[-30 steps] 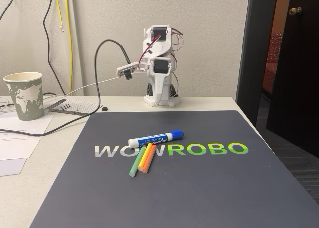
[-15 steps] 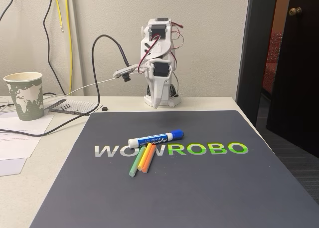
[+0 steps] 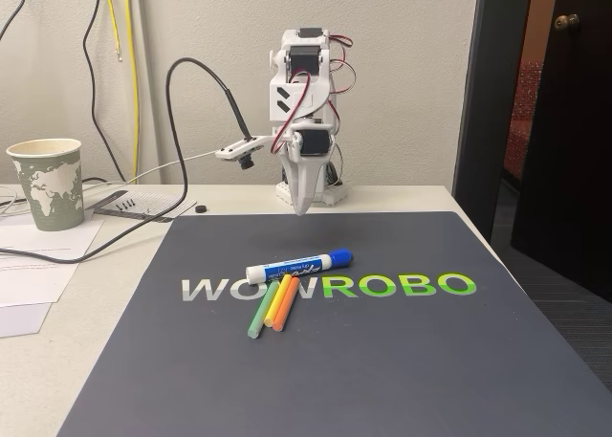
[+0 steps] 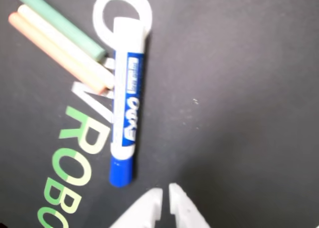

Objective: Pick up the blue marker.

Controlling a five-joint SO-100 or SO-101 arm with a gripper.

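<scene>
Since a second ago the white, boxy-jointed arm (image 3: pixel 304 102) has unfolded upward and tipped forward, so its white two-finger gripper (image 3: pixel 300 207) now points down over the far edge of the dark grey mat printed with "WONROBO" (image 3: pixel 411 360), where before it sat folded lower against the wall; the black cable loop beside it has risen too.

From where I stand, the mat covers most of the pale tabletop (image 3: pixel 57 360), with a paper cup printed with a green world map (image 3: pixel 45 183) off at the left of the fixed view. Nearer the mat's middle lies the blue marker (image 3: pixel 298 265), a thick white barrel with a blue label and blue cap, flat across the lettering. Its white end touches three thin sticks, green (image 3: pixel 262 311), yellow (image 3: pixel 275 303) and orange (image 3: pixel 283 305), fanned just below it.

The gripper (image 4: pixel 165 198) is in the air well short of the marker, its tips nearly together with just a slit between them, holding nothing. In the wrist view the blue marker (image 4: pixel 126 108) lies up and to the left of the tips, roughly in line with them.

I judge the main risk to be the jaws coming down this narrow: they would strike the barrel and roll it away. A descent toward the white end could also catch the sticks or pinch one along with it. The cap end sits clear and looks safer.
</scene>
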